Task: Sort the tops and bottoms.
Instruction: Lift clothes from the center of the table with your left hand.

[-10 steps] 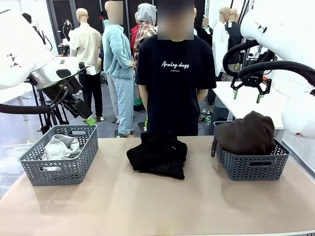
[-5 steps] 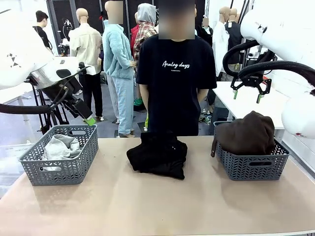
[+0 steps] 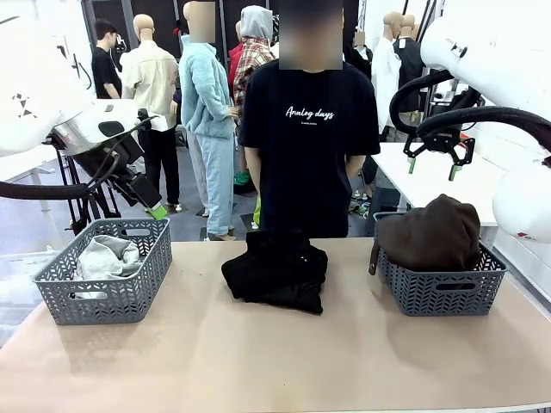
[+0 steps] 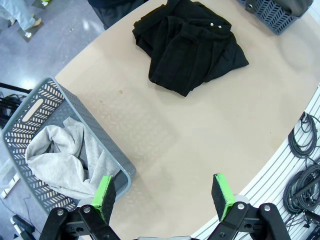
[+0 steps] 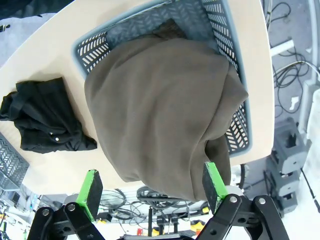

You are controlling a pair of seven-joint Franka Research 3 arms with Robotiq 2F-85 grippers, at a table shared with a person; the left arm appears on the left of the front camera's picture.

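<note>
Grey lattice plastic baskets numbered two on the beige worktop [image 3: 258,361]: the left basket [image 3: 52,292] held one light grey fabric garment [image 3: 105,256], the right basket [image 3: 441,292] one dark brown fabric garment [image 3: 435,232]. One black fabric heap [image 3: 277,271] lay between them, before a standing person [image 3: 306,146]. The left tool [image 4: 163,195] and the right tool [image 3: 431,168] hung released and empty.

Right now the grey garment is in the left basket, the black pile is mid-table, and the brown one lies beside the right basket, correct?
No: the front view shows the brown garment heaped inside the right basket, not beside it. The grey garment in the left basket and the black pile mid-table are as you said.
</note>
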